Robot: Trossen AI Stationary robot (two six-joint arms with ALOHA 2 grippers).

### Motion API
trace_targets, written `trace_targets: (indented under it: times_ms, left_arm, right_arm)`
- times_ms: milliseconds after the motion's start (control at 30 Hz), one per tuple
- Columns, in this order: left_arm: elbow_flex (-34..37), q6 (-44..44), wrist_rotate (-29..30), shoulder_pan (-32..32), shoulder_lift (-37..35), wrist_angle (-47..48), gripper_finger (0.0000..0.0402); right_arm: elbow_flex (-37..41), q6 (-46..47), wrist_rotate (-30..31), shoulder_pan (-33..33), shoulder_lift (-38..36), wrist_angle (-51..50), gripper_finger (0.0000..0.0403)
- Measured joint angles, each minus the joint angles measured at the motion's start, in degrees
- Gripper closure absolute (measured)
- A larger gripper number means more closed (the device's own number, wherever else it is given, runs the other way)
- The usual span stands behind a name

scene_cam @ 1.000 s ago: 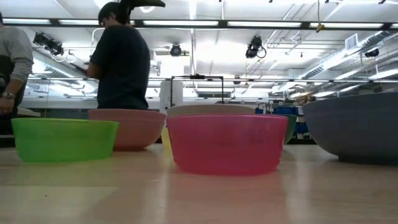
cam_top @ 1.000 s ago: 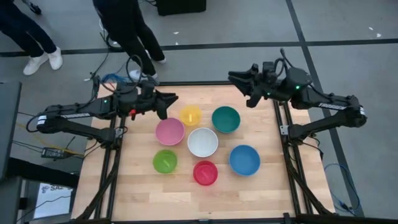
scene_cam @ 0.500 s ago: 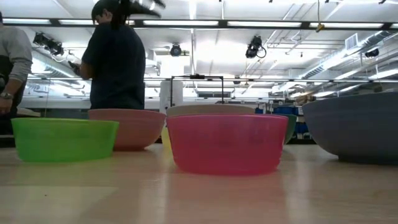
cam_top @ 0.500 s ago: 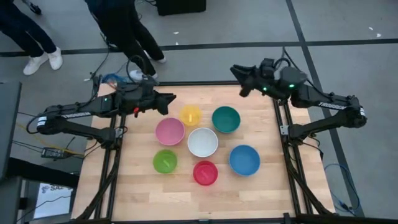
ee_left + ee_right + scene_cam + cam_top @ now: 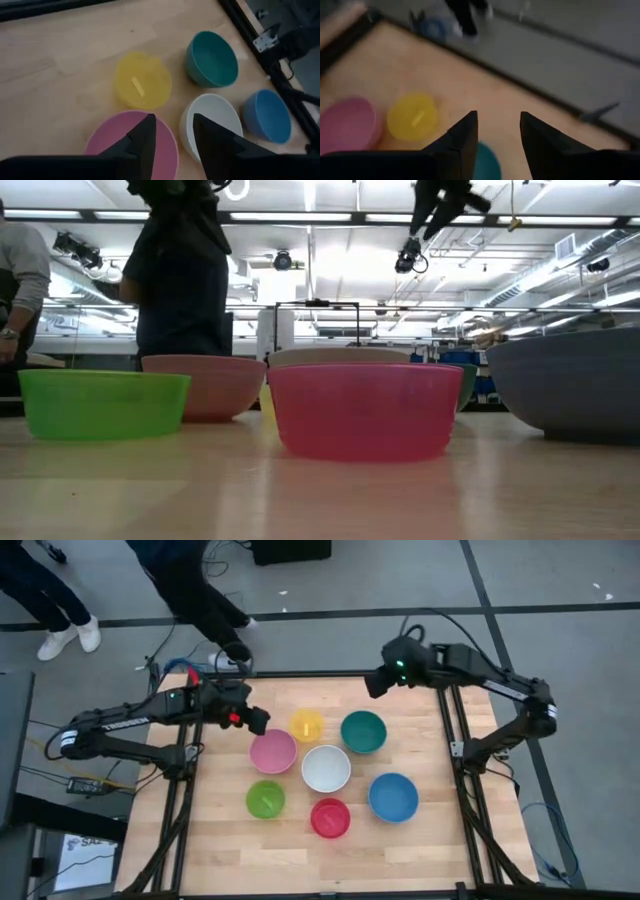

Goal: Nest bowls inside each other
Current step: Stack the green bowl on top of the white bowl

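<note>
Smooth plastic bowls (image 5: 326, 768), wooden table (image 5: 400, 845)

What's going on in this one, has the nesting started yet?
Not yet. Seven bowls sit separately on the wooden table, none inside another: pink bowl, yellow bowl, teal bowl, white bowl, lime green bowl, red bowl and blue bowl. The left end effector hovers open and empty near the pink and yellow bowls. The right end effector is raised over the table's far edge, also open and empty. A person walks past behind the table.

seven separate upright bowls (image 5: 326, 768) on table
</note>
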State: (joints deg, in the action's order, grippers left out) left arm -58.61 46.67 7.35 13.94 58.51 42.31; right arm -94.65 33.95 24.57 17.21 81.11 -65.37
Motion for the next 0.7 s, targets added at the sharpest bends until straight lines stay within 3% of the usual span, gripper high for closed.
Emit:
trace_targets:
  times_ms: [200, 367, 700]
  left_arm:
    - [-0.02, 4.58, -1.26, 3.91, 0.01, 3.32, 0.0221]
    - [-0.02, 7.39, -5.77, 7.03, 0.03, 10.47, 0.02]
    - [-0.02, 5.12, -3.46, 7.64, -0.01, 9.51, 0.0194]
  right_arm:
    - [-1.14, 0.03, -11.37, 4.69, 6.83, -7.73, 0.0242]
    - [-1.12, -2.3, -12.76, 7.13, 11.95, -13.9, 0.0228]
    - [-1.1, -6.66, -18.43, 9.83, 20.4, -16.38, 0.0222]
